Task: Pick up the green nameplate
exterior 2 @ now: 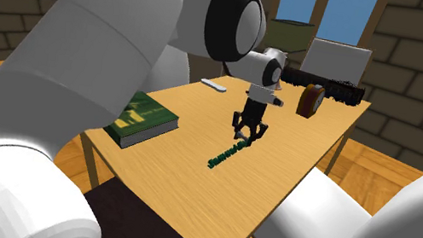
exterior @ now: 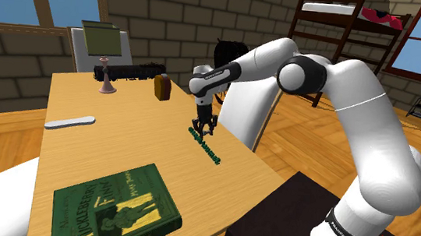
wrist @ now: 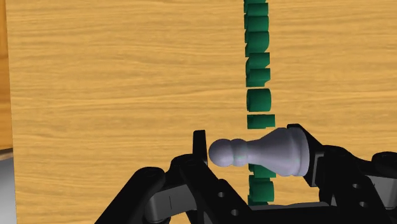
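Observation:
The green nameplate [exterior: 205, 146], a thin row of green letters, lies flat on the wooden table [exterior: 122, 129] near its edge. My gripper [exterior: 202, 128] points straight down over the nameplate's far end [exterior 2: 226, 153], just above the tabletop [exterior 2: 299, 153]. In the wrist view a small grey pawn-shaped piece [wrist: 273, 151] lies crosswise between the fingers, its head against one and its base against the other, so my gripper [wrist: 257, 156] is shut on it. The green letters [wrist: 257, 83] run on beneath it and away from the hand.
A green book [exterior: 115, 207] lies at the table's near end. A grey remote [exterior: 70, 122] is at the shoulder view's left. At the far end stand a brown object [exterior: 162, 88], a long black object [exterior: 131, 71] and a lamp [exterior: 107, 49]. White chairs [exterior 2: 357, 230] flank the table.

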Available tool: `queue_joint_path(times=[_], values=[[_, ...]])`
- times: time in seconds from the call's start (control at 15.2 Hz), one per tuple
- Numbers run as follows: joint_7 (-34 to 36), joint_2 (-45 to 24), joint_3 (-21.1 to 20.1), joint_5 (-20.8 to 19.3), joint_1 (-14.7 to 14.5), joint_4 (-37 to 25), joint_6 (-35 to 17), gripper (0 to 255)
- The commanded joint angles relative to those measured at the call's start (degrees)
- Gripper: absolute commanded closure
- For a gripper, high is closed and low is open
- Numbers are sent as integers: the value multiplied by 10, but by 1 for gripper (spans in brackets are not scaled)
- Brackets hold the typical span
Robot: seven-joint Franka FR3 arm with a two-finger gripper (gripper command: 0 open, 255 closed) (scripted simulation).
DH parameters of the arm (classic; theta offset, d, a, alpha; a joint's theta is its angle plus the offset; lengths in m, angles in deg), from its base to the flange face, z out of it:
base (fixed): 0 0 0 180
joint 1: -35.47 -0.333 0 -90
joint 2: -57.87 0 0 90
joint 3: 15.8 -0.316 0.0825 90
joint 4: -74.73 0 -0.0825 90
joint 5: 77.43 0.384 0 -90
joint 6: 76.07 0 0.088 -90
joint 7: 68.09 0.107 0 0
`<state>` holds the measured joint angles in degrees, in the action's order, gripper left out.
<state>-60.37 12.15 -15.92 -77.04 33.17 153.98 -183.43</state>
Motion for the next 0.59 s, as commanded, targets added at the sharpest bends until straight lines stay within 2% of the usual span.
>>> queue_joint_path(times=[0.0, 0.53], values=[[0, 9, 0, 0, 0, 0, 8, 255], [0, 41, 0, 0, 0, -9, 50, 255]])
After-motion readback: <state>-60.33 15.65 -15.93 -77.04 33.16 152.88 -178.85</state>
